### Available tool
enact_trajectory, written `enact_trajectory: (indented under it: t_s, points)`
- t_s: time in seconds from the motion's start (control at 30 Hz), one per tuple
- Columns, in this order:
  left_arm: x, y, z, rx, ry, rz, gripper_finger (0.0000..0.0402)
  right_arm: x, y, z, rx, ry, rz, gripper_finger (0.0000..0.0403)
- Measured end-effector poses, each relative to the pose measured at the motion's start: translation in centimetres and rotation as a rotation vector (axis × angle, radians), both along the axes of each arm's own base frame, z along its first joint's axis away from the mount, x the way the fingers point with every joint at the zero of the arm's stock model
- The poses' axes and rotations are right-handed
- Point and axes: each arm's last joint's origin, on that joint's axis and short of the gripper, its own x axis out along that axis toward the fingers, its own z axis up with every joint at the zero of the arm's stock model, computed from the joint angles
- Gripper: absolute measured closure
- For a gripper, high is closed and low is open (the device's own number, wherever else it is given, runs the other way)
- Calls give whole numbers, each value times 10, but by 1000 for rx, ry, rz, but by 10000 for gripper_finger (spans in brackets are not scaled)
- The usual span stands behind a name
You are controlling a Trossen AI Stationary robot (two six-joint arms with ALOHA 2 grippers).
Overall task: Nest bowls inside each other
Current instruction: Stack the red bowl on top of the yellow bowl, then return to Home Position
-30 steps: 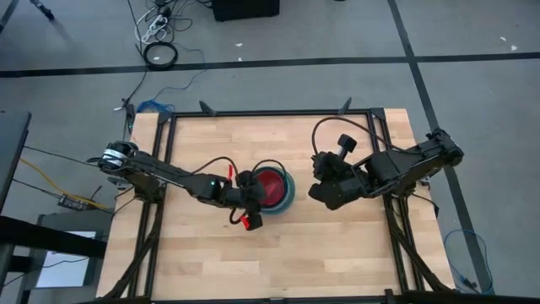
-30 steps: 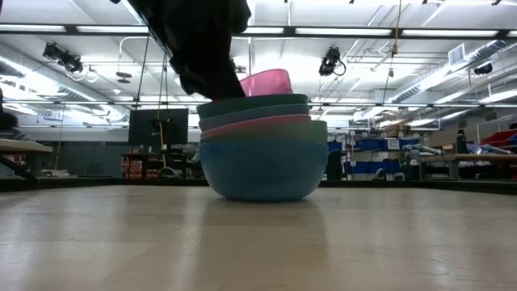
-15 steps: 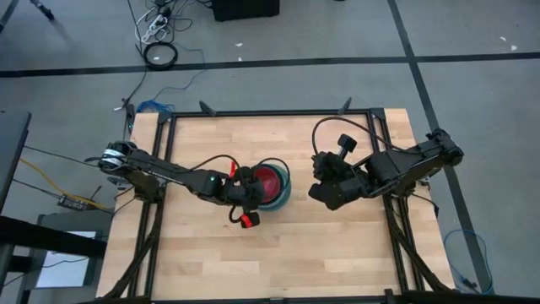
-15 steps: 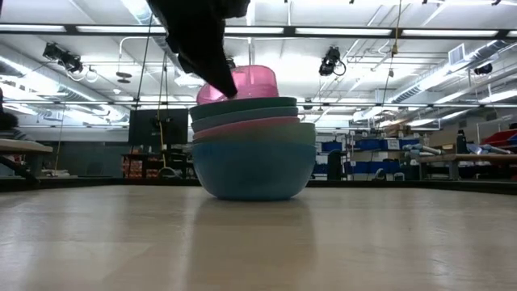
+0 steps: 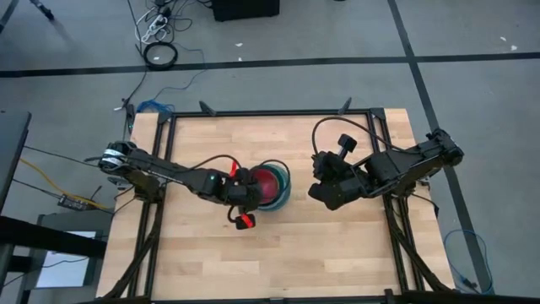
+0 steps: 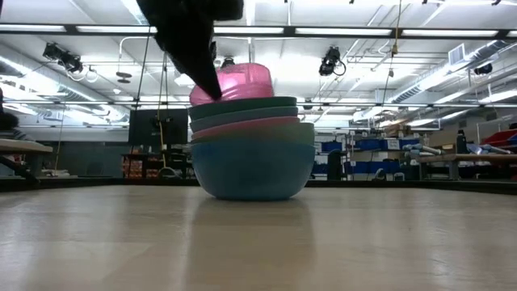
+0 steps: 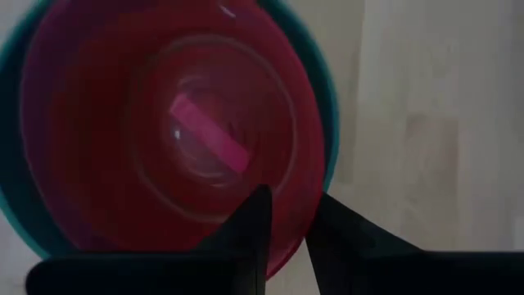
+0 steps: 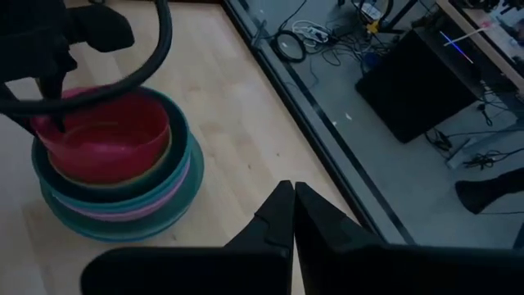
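On stack's edge, left gripper (image 7: 286, 225) pinching red bowl (image 7: 164, 123) rim

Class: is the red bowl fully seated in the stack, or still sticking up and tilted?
Sticking up and tilted. The red bowl rises above the stacked rims, leaning, with the left gripper pinching its rim.

I see a light wooden table (image 5: 202, 253) in a black frame. Directly on it sits one stack of bowls (image 5: 274, 187), its light blue bottom bowl (image 6: 254, 170) near centre, slightly toward twelve o'clock.
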Motion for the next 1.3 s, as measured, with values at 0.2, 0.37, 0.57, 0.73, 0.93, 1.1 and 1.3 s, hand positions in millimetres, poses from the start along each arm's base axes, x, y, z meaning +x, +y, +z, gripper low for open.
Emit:
enact_trajectory:
  t_s: [0.2,0.37,0.57,0.73,0.93,1.1,1.3]
  points:
    - [6,-2,18,3,-56,-24,299,0,0,0,-2,4,4,398]
    - [7,-2,30,16,-67,-18,251,-1,0,-1,13,10,1,364]
    - [-15,-1,47,129,36,72,194,-33,-12,-2,-40,-7,-170,340]
    - [-55,-9,72,210,-121,144,177,-78,-7,-21,24,-160,-92,351]
    - [-115,-11,99,187,-425,168,178,-128,4,-58,105,-337,102,354]
    - [-161,-7,91,113,-633,104,178,-152,12,-95,100,-474,249,355]
    - [-194,4,55,47,-814,39,178,-163,13,-132,171,-588,282,355]
